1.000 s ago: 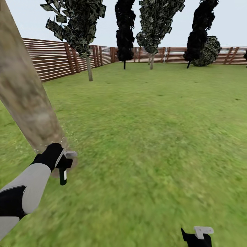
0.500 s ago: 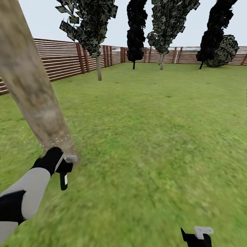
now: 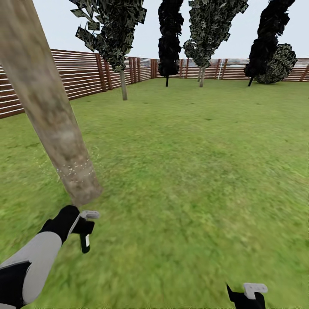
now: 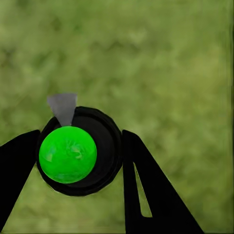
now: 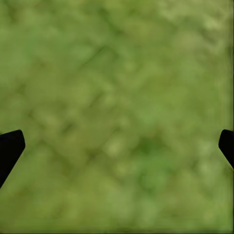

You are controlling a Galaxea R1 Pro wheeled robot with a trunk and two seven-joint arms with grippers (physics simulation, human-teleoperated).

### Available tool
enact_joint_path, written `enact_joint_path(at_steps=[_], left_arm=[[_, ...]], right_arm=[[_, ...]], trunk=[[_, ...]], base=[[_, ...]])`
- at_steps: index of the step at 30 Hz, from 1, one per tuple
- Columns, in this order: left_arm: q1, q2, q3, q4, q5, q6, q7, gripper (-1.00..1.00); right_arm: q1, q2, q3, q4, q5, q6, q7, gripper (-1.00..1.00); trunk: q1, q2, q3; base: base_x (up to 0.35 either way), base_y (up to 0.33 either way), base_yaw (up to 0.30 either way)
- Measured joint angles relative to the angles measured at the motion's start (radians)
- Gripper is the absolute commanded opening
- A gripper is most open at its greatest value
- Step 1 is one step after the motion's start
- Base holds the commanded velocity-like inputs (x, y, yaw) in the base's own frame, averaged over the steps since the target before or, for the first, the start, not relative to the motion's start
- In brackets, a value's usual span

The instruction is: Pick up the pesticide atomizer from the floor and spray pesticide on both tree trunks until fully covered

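Observation:
A thick mottled grey-brown tree trunk [image 3: 51, 111] leans across the head view's left, with white specks low on its bark. My left gripper [image 3: 84, 229] hangs over the grass just in front of the trunk's foot, not touching it. In the left wrist view this gripper [image 4: 80, 141] is shut on the pesticide atomizer [image 4: 78, 151], a black round bottle seen from above with a bright green top and a small grey nozzle. My right gripper [image 3: 249, 296] sits low at the picture's bottom edge; its wrist view shows it [image 5: 120, 141] open over bare grass.
Green lawn [image 3: 193, 171] spreads ahead to a brown slatted fence [image 3: 81, 77]. A thinner pale-trunked tree [image 3: 123, 83] stands by the fence, another [image 3: 201, 77] further back, with narrow black trees [image 3: 168, 38] between and to the right.
The head view first swung, shifting the whole scene right. Since then my left gripper with the atomizer has dropped back from the trunk's foot. White specks now show on the bark.

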Motion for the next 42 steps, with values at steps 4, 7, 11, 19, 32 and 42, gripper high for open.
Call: enact_joint_path(at_steps=[4, 7, 11, 19, 32, 42], left_arm=[[0.002, 0.004, -0.101, 0.000, 0.001, -0.040, -0.025, -1.00], [0.002, 0.000, -0.200, 0.003, 0.004, -0.127, -0.129, -1.00], [0.002, 0.000, -0.334, 0.021, -0.001, -0.215, -0.231, -1.00], [-0.027, 0.002, -0.466, 0.015, -0.034, -0.221, -0.304, -1.00], [-0.099, -0.009, -0.492, 0.011, -0.101, -0.225, -0.325, -1.00], [-0.081, -0.001, -0.493, 0.017, -0.174, -0.378, -0.464, -1.00]], right_arm=[[-0.001, -0.003, 0.029, -0.027, 0.082, 0.000, 0.001, 1.00], [-0.002, 0.002, 0.072, -0.149, 0.247, 0.003, 0.042, 1.00], [-0.021, 0.001, 0.078, -0.228, 0.340, 0.004, 0.406, 1.00], [-0.092, -0.017, 0.074, -0.368, 0.348, 0.021, 0.739, 1.00], [-0.092, 0.005, 0.077, -0.441, 0.350, 0.024, 0.761, 1.00], [-0.143, 0.010, 0.146, -0.488, 0.343, 0.100, 1.068, 1.00]], trunk=[[0.000, 0.000, 0.000], [0.000, 0.000, 0.000], [0.000, 0.000, 0.000], [0.000, 0.000, 0.000], [0.000, 0.000, 0.000], [0.000, 0.000, 0.000]], base=[[-0.009, -0.001, 0.000], [0.000, 0.000, 0.000], [0.000, 0.000, 0.000], [0.000, 0.000, 0.000], [0.000, 0.000, 0.000], [0.000, 0.000, 0.000]])
